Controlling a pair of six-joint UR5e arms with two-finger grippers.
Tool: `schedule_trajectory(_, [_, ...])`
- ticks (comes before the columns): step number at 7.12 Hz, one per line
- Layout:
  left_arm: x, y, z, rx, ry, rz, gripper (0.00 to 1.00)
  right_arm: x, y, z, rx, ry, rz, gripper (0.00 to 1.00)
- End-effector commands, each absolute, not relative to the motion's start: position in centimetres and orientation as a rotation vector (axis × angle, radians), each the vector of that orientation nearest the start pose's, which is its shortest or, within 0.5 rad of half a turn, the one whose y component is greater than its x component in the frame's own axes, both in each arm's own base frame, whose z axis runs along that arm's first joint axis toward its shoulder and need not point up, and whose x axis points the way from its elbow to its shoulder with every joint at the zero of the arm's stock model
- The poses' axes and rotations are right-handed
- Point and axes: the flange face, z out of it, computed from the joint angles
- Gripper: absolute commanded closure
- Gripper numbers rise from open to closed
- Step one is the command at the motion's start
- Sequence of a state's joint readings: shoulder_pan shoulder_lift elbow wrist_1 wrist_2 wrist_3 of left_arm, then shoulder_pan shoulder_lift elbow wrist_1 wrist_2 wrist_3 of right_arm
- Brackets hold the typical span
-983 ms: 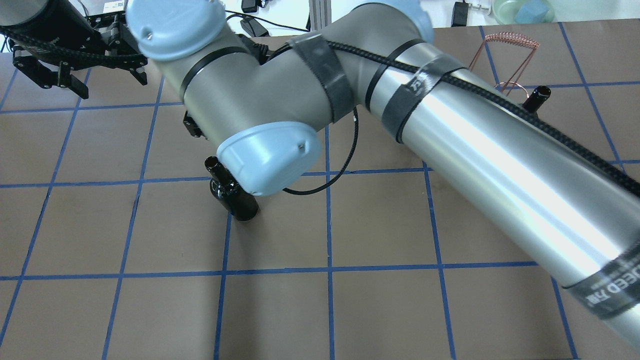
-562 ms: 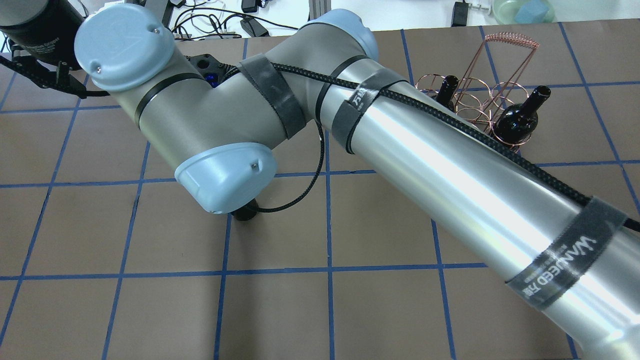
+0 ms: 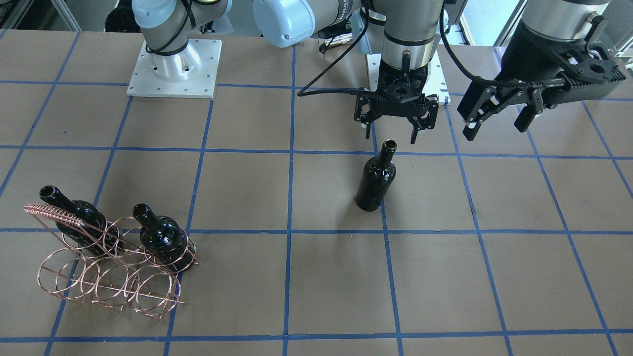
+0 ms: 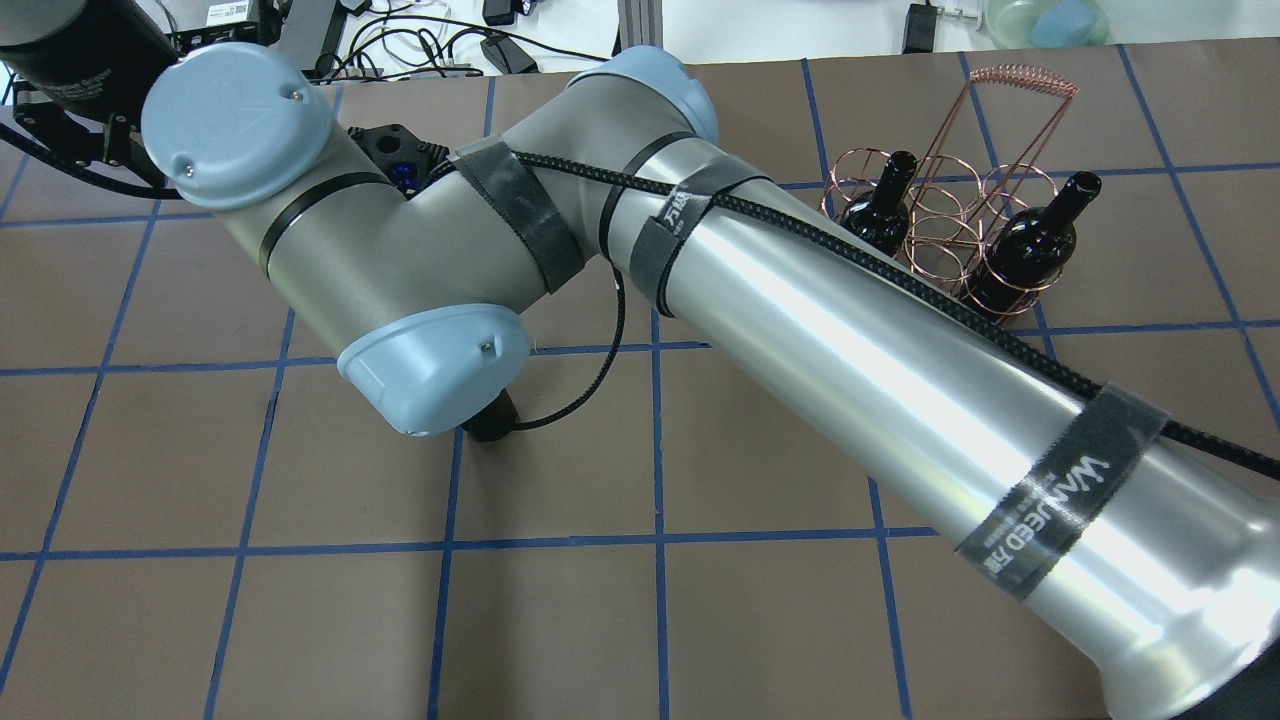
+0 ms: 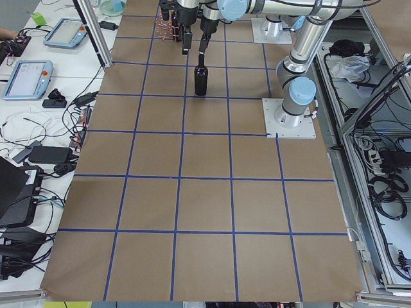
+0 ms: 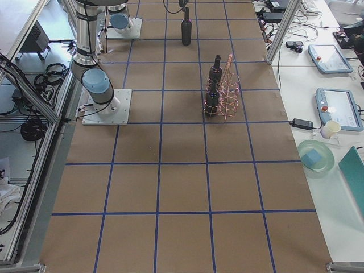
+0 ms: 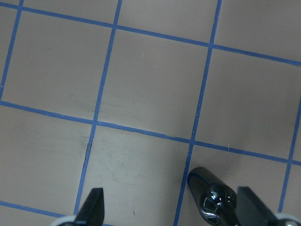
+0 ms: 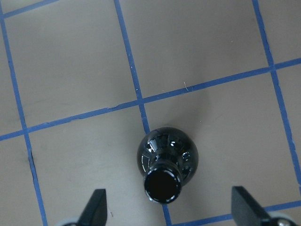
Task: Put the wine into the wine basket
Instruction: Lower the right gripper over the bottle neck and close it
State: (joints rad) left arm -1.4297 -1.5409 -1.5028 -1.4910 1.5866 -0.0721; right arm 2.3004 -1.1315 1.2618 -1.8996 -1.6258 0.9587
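A near-black wine bottle [image 3: 377, 180] stands upright on the table, apart from the basket. My right gripper [image 3: 390, 136] hangs open just above its mouth; in the right wrist view [image 8: 170, 212] the bottle [image 8: 167, 160] sits between the spread fingers. My left gripper [image 3: 493, 129] is open and empty, off to the side of the bottle; its wrist view [image 7: 171, 209] catches the bottle [image 7: 214, 200] at lower right. The copper wire wine basket [image 3: 109, 277] holds two alike bottles [image 3: 74, 212] [image 3: 160, 237]. In the overhead view my right arm hides all but the bottle's base [image 4: 492, 428].
The basket [image 4: 940, 225] with its coiled handle stands at the far right of the overhead view. The brown table [image 3: 296, 287] is marked with a blue tape grid. Arm base plates [image 3: 173, 69] lie on the robot's side.
My right arm has swung left in the overhead view, covering the standing bottle and uncovering the basket. My left gripper has stayed near the top left corner.
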Motion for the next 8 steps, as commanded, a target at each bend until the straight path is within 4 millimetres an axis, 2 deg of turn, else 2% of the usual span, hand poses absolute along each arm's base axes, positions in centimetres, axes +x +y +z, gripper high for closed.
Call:
schedule_trajectory(1, [-5.7,-50.5,55.1,-0.338,3.061,-0.291,0.00,55.9,-43.3,40.4,0.353,2.995,-0.268,0.08])
schedule_trajectory(2, [-4.7,-50.2,54.6,-0.360,2.985,-0.253,0.00,56.3,-43.8,39.5,0.338,2.998,-0.285,0.08])
schedule_trajectory(4, [-4.3,-50.2,54.7,-0.370,2.976,-0.262,0.00,56.3,-44.2,38.7,0.338,3.019,-0.295,0.09])
schedule_trajectory(5, [-2.9,-50.2,54.9,-0.406,2.972,-0.261,0.00,56.3,-44.2,38.4,0.334,3.024,-0.293,0.11])
schedule_trajectory(7, [-1.9,-49.7,55.7,-0.409,2.960,-0.277,0.00,56.3,-44.3,38.2,0.337,3.029,-0.296,0.30])
schedule_trajectory(8, [-1.7,-49.6,55.7,-0.407,2.958,-0.273,0.00,56.3,-44.2,38.2,0.339,3.028,-0.290,0.45])
